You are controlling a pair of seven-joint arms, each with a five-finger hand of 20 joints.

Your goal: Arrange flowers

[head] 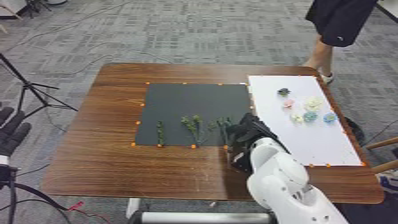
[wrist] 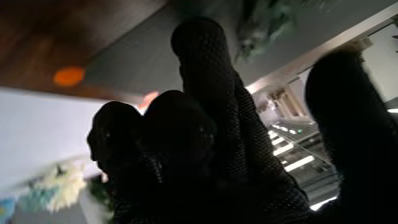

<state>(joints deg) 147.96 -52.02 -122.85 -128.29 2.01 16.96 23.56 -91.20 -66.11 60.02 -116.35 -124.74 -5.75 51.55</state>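
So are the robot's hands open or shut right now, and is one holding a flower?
Left hand: open, no flower in it.
Right hand: open, thumb apart, holding nothing.

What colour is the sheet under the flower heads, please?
The sheet is white; the head view shows it best.

Table: brown wood (head: pixel 98 172), with a visible grain and rounded corners
Dark mat: rectangular (head: pixel 195 97), on the table's far half
White sheet: broad and rectangular (head: pixel 306 147), just beside the dark mat's right side, near the table's right edge
Orange markers: small spots (head: pixel 194 146) along the edges of mat and sheet
Green stems: leafy (head: pixel 161 134), lying apart on the dark mat, toward its near edge
Flower heads: a loose cluster (head: pixel 309 116) on the white sheet, dark, pink, cream and blue
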